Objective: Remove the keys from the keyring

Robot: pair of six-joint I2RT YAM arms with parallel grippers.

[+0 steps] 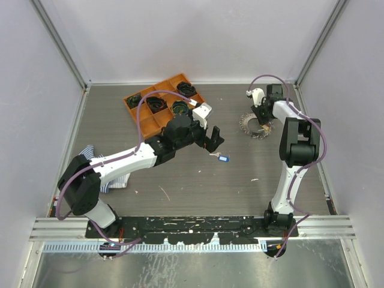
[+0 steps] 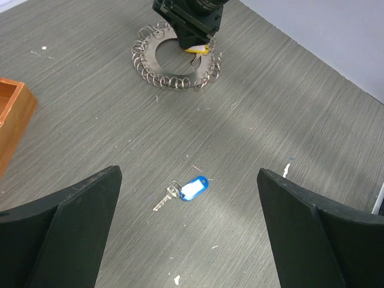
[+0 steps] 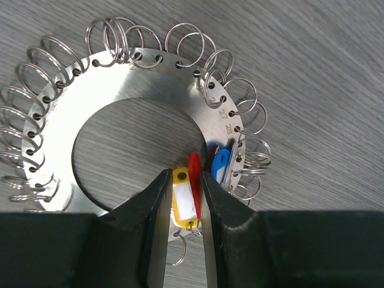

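Note:
The keyring (image 3: 120,81), a flat metal disc fringed with wire loops, lies at the far right of the table (image 1: 255,126). My right gripper (image 3: 185,175) stands on its near rim (image 1: 262,117), part open around a yellow tag (image 3: 183,201) and a red tag (image 3: 194,174) pressed side by side. A blue tag (image 3: 220,163) hangs on the rim just beside them. One silver key with a blue tag (image 2: 193,188) lies loose on the table (image 1: 222,158). My left gripper (image 2: 189,174) hovers over it, open and holding nothing.
An orange compartment tray (image 1: 135,102) with black coiled bundles (image 1: 156,103) stands at the back left, and its corner (image 2: 12,114) shows in the left wrist view. A striped cloth (image 1: 90,153) lies under the left arm. Enclosure walls bound the table on three sides.

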